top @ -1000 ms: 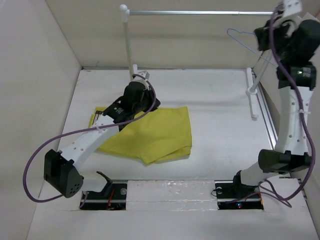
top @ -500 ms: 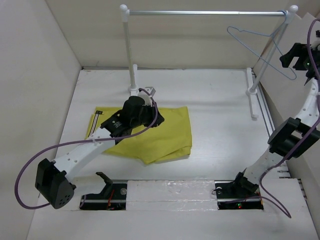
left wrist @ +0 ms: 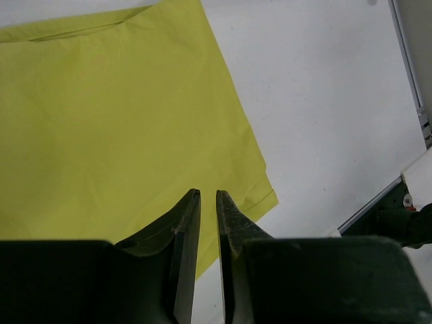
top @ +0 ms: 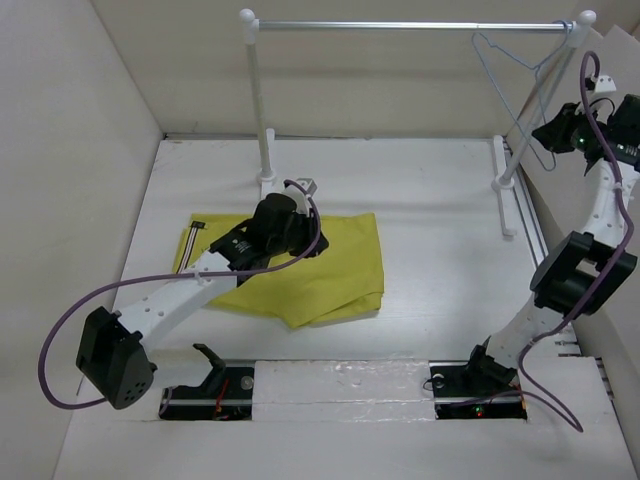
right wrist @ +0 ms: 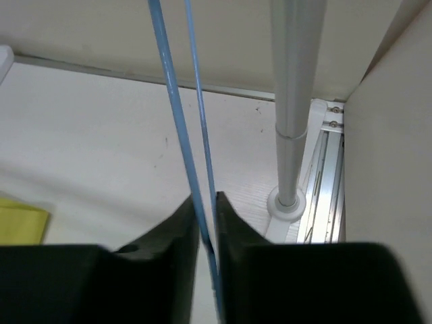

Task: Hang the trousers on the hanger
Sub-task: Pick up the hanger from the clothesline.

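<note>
The mustard-yellow trousers (top: 335,265) lie folded flat on the table, with the striped waistband edge at their far left. In the left wrist view the trousers (left wrist: 115,115) fill the upper left. My left gripper (top: 312,243) hovers over their middle. Its jaws (left wrist: 208,197) are slightly open and empty, with the tips above the hem. The pale blue wire hanger (top: 505,85) hangs tilted at the rail's right end. My right gripper (top: 555,132) is shut on the hanger's lower wire, and two blue wires (right wrist: 177,115) run up from the jaws (right wrist: 206,202).
A clothes rail with white posts (top: 256,100) and a metal bar (top: 400,25) spans the back of the table. Its right post (right wrist: 293,101) and foot stand just beyond my right gripper, beside a metal track (top: 535,235). Beige walls enclose the table on three sides.
My right arm swung back from the rail's right end. The hanger moved right and down with it and now shows almost edge-on. My left gripper shifted slightly down and toward the table's front over the trousers.
</note>
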Tool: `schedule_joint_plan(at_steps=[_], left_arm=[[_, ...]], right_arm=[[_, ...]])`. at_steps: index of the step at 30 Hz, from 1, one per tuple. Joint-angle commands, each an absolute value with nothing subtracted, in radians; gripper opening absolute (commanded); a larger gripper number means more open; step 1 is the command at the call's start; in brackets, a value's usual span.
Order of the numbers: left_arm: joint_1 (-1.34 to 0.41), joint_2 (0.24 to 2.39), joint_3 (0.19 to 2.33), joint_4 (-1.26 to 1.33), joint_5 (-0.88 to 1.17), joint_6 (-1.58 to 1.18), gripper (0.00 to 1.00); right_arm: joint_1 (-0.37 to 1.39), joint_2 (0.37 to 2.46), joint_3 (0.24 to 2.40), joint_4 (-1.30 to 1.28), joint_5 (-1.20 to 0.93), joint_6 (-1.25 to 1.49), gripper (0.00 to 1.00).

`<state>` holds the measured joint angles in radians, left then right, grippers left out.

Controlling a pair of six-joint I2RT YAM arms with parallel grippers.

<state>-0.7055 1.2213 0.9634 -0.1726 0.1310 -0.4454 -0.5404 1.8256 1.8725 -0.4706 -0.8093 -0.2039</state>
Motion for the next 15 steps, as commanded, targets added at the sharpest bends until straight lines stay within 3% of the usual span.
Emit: schedule_joint_plan(at_steps=[1,4,6,8,10,15], left_arm=[[-0.709,1.238,0.995,-0.166,0.14,-0.43,0.12],[-0.709,1.244,1.009,-0.167,0.143,-0.434,0.12],[-0.709,1.259,1.037,-0.173,0.14,-0.437,0.14],[-0.709,1.279,1.1,-0.198,0.14,-0.439,0.23],[-0.709,1.311,1.141,-0.209,0.176,-0.434,0.41],[-0.709,1.365,1.305,-0.233,0.242,-0.454,0.47]], right_arm=[[-0.511,1.704,1.841,-0.405,-0.808,-0.225,0.12],[-0.457,1.649,1.795,-0.374,-0.762,-0.209,0.0],[-0.424,1.596,1.773,-0.339,-0.708,-0.19,0.0],[-0.358,1.551,1.743,-0.307,-0.635,-0.178,0.0],[-0.316,1.504,1.75,-0.284,-0.513,-0.157,0.0],[-0.233,1.486,1.841,-0.38,-0.365,-0.141,0.0]])
